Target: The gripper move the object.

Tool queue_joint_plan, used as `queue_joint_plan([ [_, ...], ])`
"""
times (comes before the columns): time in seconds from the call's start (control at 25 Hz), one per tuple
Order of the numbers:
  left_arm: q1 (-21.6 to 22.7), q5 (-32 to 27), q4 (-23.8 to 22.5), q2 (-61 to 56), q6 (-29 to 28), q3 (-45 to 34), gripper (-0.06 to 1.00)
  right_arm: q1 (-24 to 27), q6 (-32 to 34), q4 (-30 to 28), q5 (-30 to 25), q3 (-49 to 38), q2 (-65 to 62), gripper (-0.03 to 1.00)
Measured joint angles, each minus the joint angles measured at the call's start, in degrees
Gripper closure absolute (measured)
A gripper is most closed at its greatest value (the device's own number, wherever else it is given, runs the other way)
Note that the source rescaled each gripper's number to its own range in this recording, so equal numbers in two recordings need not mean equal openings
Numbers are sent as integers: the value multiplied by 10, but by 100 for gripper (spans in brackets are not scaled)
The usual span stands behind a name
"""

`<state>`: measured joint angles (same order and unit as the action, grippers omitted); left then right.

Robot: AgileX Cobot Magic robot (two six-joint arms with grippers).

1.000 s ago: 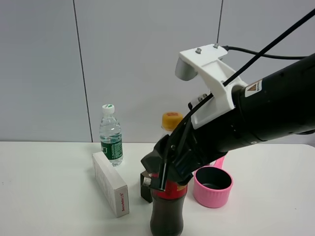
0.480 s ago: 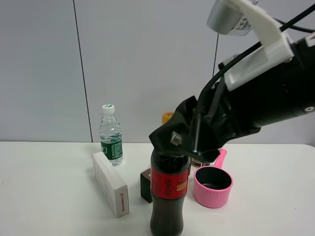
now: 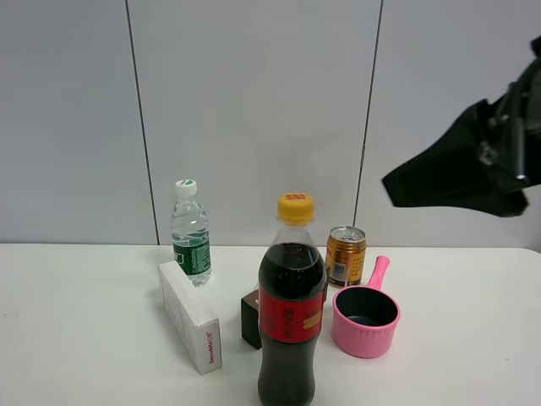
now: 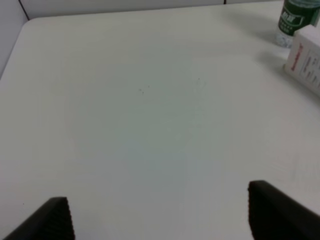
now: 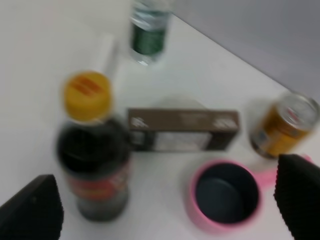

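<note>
Upright near the front edge of the white table (image 3: 84, 338), the cola bottle (image 3: 292, 321) stands free; a pink cup (image 3: 365, 320) sits at its 3 o'clock. Right gripper (image 5: 165, 210), jaws spread wide, hangs above. Left gripper (image 4: 160, 212) is likewise agape.

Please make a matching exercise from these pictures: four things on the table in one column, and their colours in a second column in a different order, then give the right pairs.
Things:
1. cola cap
2. cup
3. can
4. water label

Colours:
A. green
B. pink
C. orange-yellow
D. gold

Pairs: 1-C, 2-B, 3-D, 4-A
</note>
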<state>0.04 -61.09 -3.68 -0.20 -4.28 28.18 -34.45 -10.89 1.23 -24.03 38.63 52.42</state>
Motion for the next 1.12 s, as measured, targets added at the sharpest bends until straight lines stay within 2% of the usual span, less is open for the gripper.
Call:
queue_joint_plan([
  [0.2,0,0,0,0,0,0,-6,118,53,-21,-102,0,-39,26],
  [0.4,0,0,0,0,0,0,-6,246,72,-26,-215,0,-78,26],
  [0.64,0,0,0,0,0,0,-6,351,77,-26,-239,0,-200,26],
  [0.84,0,0,0,0,0,0,-6,375,77,-35,-263,0,-314,26],
  [1.12,0,0,0,0,0,0,-6,375,81,-35,-385,0,-416,27],
])
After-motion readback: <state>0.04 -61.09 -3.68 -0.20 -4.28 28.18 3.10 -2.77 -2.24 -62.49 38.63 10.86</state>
